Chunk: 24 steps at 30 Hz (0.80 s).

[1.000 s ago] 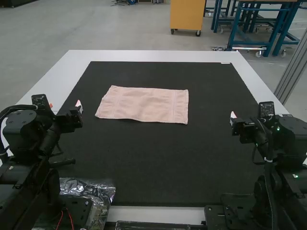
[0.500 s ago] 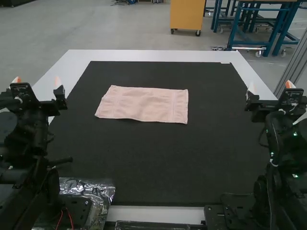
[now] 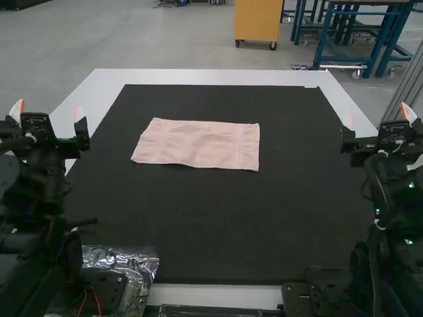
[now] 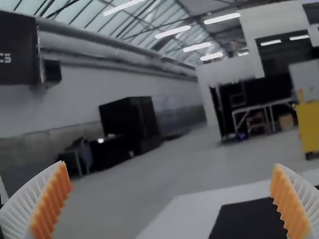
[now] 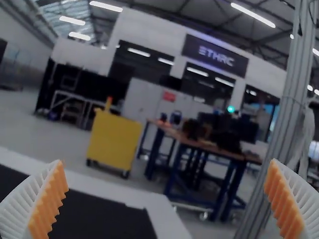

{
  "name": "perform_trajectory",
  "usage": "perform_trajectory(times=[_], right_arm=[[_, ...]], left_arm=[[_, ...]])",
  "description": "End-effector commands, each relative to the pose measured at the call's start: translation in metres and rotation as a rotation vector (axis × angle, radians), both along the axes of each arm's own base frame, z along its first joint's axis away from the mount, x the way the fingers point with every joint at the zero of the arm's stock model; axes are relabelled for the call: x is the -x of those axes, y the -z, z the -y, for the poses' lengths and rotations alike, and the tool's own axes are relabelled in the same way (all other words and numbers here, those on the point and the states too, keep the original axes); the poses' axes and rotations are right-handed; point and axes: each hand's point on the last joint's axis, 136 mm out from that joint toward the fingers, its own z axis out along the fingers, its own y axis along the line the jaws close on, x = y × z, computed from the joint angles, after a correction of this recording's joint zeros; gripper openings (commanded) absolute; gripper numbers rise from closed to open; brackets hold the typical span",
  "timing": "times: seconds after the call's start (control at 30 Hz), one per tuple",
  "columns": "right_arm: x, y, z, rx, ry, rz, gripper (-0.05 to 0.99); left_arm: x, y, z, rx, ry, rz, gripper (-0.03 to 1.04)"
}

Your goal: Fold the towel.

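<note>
The towel (image 3: 198, 144) lay on the worktop (image 3: 211, 77), long axis crosswise, rightward of the left end effector (image 3: 49, 105) (the nearer, apparently) and leftward of the right end effector (image 3: 377, 109); both were spread, empty.

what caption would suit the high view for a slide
Pink towel lying flat on a black mat, left tool and right tool open on either side.

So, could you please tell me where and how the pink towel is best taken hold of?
I'd grip the towel by its two near corners, coming down from the near side: it lies flat on the black mat, its long near edge exposed and slightly wavy, which may ease a pinch.
</note>
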Motion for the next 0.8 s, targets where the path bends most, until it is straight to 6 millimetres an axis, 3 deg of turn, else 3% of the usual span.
perform_trajectory(times=[0.0, 0.1, 0.17, 0.27, 0.33, 0.4, 0.57, 0.63, 0.77], right_arm=[[0.016, -0.058, -0.003, -0.074, -0.058, 0.078, 0.91], [0.002, -0.085, -0.003, -0.175, -0.104, 0.025, 0.91], [-0.015, -0.103, -0.005, -0.243, -0.139, -0.011, 0.91], [-0.043, -0.119, -0.009, -0.294, -0.167, -0.078, 0.91], [-0.064, -0.114, -0.013, -0.327, -0.188, -0.164, 0.91], [-0.086, -0.101, -0.021, -0.36, -0.221, -0.266, 0.91], [-0.13, -0.05, -0.036, -0.391, -0.262, -0.532, 0.91], [-0.144, -0.02, -0.041, -0.403, -0.268, -0.642, 0.9], [-0.161, 0.041, -0.061, -0.429, -0.352, -0.845, 0.9]], left_arm=[[0.014, -0.048, 0.012, -0.055, 0.046, 0.059, 0.93], [0.01, -0.072, 0.016, -0.061, 0.07, 0.044, 0.93], [-0.003, -0.086, 0.017, -0.045, 0.082, 0.011, 0.93], [-0.038, -0.098, 0.016, 0.036, 0.109, -0.067, 0.93], [-0.065, -0.097, 0.013, 0.096, 0.119, -0.135, 0.93], [-0.095, -0.087, 0.012, 0.167, 0.132, -0.218, 0.94], [-0.161, -0.032, 0.005, 0.377, 0.14, -0.422, 0.94], [-0.179, -0.008, -0.002, 0.394, 0.117, -0.496, 0.94], [-0.201, 0.025, 0.006, 0.41, 0.167, -0.583, 0.94]])
